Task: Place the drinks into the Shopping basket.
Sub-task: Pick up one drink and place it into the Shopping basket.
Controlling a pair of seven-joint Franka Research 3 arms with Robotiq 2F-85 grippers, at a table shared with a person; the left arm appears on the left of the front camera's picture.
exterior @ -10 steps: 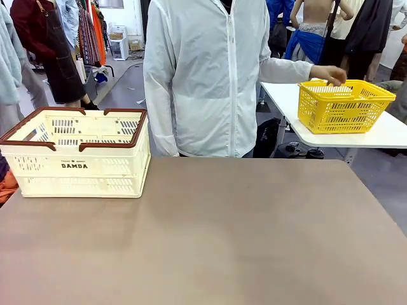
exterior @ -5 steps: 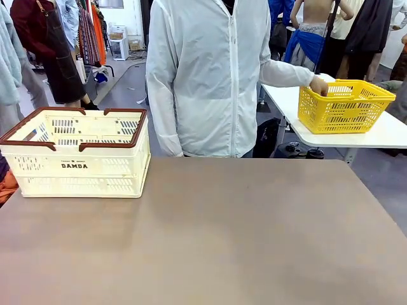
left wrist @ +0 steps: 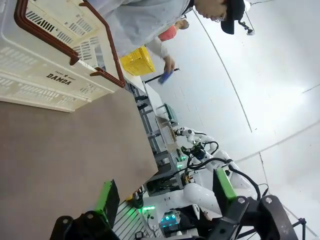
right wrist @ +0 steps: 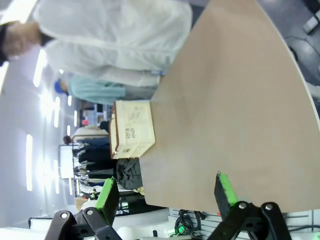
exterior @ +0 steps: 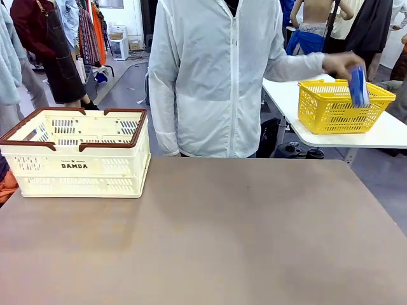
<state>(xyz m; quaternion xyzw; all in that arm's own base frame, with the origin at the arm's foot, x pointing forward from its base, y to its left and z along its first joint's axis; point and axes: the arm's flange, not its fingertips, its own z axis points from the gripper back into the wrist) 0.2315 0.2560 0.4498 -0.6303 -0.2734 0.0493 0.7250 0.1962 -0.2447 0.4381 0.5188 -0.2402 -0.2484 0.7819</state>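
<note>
The cream-white Shopping basket (exterior: 79, 152) with brown rim and "DAMDA" lettering stands at the table's far left; it also shows in the left wrist view (left wrist: 50, 60) and the right wrist view (right wrist: 132, 129). The person's hand holds a blue drink can (exterior: 357, 86) above the yellow basket on the side table; the same blue can (left wrist: 165, 76) is small in the left wrist view. My left gripper (left wrist: 165, 192) is open, nothing between its green pads. My right gripper (right wrist: 165, 192) is open too, above the table's near edge.
A person in a white jacket (exterior: 216, 76) stands at the table's far edge. A yellow mesh basket (exterior: 343, 105) sits on a white side table (exterior: 381, 135) at the back right. The brown tabletop (exterior: 216, 235) stretches bare from the basket to the right edge.
The person's hand went into the yellow basket and has come up out of it holding a blue can. The grippers have moved lower and the Shopping basket has not moved.
</note>
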